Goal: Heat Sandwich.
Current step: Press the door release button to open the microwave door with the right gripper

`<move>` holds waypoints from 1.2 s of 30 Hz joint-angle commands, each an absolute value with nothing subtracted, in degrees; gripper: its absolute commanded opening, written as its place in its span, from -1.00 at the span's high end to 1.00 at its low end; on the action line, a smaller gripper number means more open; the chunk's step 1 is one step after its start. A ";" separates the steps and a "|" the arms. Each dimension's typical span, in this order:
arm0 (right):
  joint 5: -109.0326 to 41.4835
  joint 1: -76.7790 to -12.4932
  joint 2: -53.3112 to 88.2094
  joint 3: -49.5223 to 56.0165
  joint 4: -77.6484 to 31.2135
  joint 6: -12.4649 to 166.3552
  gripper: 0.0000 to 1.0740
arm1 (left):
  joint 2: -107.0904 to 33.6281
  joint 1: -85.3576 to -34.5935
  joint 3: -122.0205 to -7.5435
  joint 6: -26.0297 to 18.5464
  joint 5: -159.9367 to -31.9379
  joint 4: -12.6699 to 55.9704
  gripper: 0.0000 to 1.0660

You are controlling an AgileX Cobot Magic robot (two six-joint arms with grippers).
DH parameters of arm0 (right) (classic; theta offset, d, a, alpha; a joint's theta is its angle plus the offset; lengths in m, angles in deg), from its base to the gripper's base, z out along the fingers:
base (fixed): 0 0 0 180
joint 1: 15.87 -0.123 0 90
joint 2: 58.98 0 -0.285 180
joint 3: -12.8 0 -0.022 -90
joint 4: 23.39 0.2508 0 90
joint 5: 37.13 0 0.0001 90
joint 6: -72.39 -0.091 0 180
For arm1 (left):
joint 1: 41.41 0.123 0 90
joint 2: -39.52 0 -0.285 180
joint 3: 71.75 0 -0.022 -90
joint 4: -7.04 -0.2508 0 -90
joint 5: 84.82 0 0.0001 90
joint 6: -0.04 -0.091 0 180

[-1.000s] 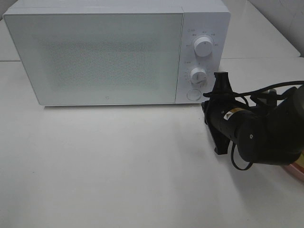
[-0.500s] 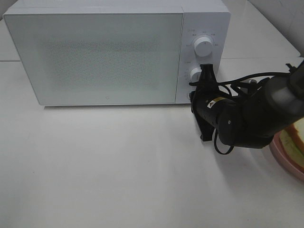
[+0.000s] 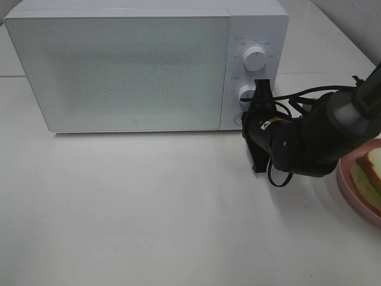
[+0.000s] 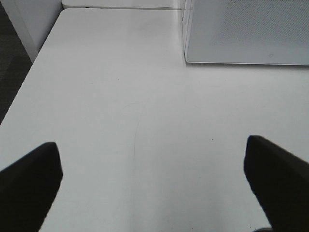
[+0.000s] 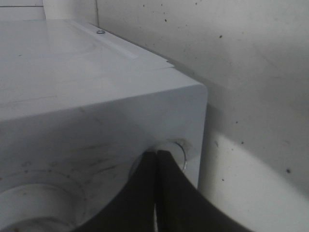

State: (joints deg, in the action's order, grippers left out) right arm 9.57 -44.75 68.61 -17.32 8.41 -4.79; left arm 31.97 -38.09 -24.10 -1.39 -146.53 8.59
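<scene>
At microwave (image 3: 119, 65) button (image 5: 182, 146) | right gripper (image 5: 156, 155) closed, tips against it

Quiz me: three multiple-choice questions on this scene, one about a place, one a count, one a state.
1. Where is the sandwich? A) in a bowl B) on a pink plate C) in a box
2. How many turning knobs does the microwave have? A) one B) two C) four
3. The microwave's door is: A) shut B) wide open C) missing

Answers: B, it lies on the plate at the right edge; B, two knobs sit one above the other; A, the door sits flush.
</scene>
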 commanded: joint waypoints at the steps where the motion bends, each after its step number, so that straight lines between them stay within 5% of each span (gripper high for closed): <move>1: 9.17 -44.01 68.44 -15.37 8.07 -4.27 1.00 | 33.46 -38.43 -24.10 -1.28 -145.90 8.82 -0.83; 36: 24.52 -44.01 73.54 -5.23 8.75 -2.72 1.00 | 33.46 -38.43 -24.10 -1.28 -145.90 8.82 -0.83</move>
State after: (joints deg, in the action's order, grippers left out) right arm 11.00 -45.95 73.60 -11.13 13.22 -4.04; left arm 31.97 -38.09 -24.10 -1.39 -146.53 8.59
